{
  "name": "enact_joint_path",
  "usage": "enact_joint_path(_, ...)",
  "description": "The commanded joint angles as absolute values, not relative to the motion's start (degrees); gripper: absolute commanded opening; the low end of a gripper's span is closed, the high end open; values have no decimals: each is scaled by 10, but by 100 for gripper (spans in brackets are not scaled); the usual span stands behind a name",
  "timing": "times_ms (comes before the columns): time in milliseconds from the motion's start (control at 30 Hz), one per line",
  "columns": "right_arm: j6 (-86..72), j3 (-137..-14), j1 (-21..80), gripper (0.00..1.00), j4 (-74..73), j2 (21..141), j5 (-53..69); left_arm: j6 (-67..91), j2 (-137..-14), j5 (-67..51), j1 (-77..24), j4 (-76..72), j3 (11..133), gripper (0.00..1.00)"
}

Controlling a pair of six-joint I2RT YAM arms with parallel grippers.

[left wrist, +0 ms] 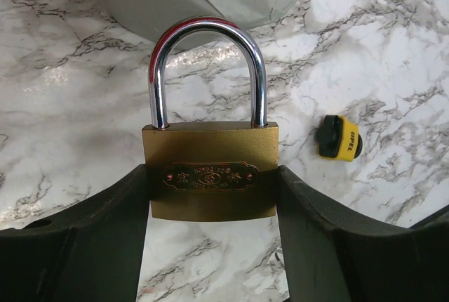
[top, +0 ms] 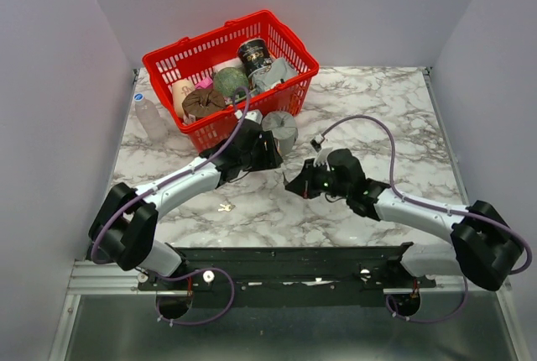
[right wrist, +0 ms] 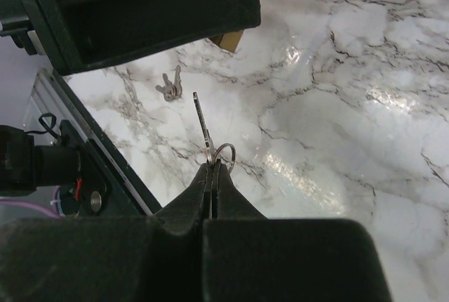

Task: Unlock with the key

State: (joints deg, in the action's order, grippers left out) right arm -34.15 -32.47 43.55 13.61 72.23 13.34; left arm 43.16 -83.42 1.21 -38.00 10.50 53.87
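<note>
The left gripper (top: 267,153) is clamping its jaws on the padlock (left wrist: 209,151), steadying it over the desk (left wrist: 365,49), while the right gripper (right wrist: 212,175), jaws pinched together on the key (right wrist: 201,119), is presenting the blade toward it.

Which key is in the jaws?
The single key with the ring, pinched by the right gripper; the other keys lie loose on the table.
</note>
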Motion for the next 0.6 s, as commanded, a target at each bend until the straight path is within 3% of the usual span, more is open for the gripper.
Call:
enact_joint_path(0, -352, -355, 439, 1, 136, 751, 131, 452, -808, -13, -381, 44, 536, 0)
enact_joint_path(567, -347, -412, 439, 1, 110, 824, 148, 454, -809, -22, -384, 41, 535, 0)
